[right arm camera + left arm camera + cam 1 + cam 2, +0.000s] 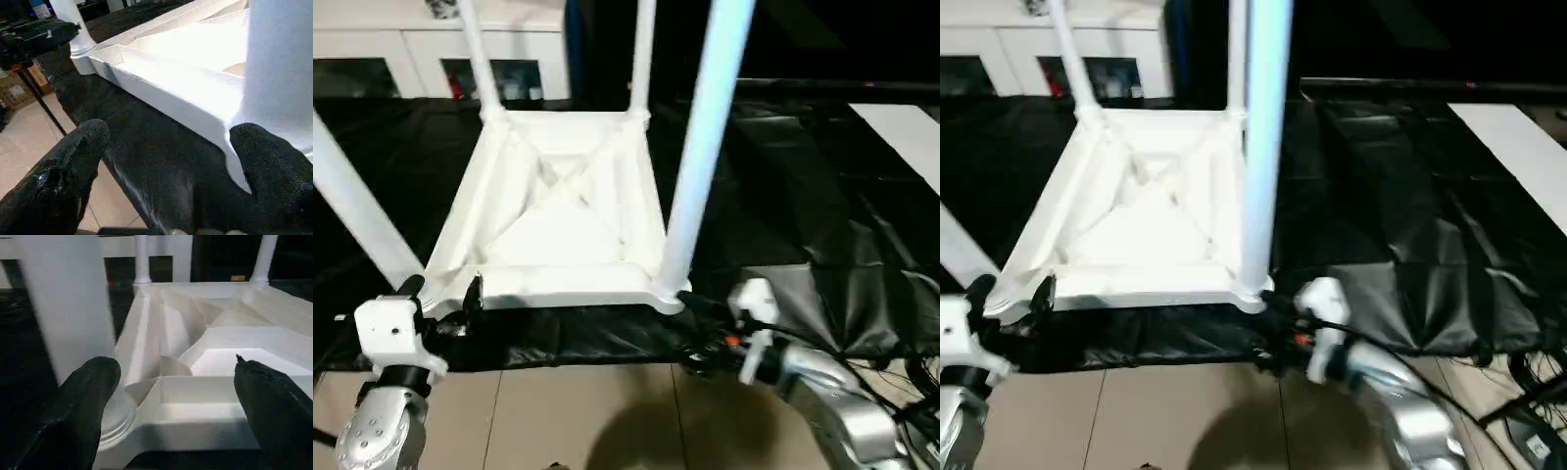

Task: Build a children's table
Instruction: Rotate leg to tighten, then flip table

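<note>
The white children's table (558, 206) lies upside down on a black sheet (783, 196), ribbed underside up. Its round legs stand up from the corner sockets: near-right (705, 147), near-left (357, 211), far-left (478, 59) and far-right (643, 59). My left gripper (442, 294) is open at the near-left corner. In the left wrist view its fingers (83, 406) stand wide on either side of that corner's rim, beside the leg's base. My right gripper (690, 333) is open just in front of the near-right corner, fingers (63, 171) spread and apart from the rim.
A white glass-doored cabinet (411, 49) stands at the back left. A white panel (911, 127) lies at the far right on the sheet. Beige floor tiles (568, 411) run along the near side, with cables (911, 377) at the right.
</note>
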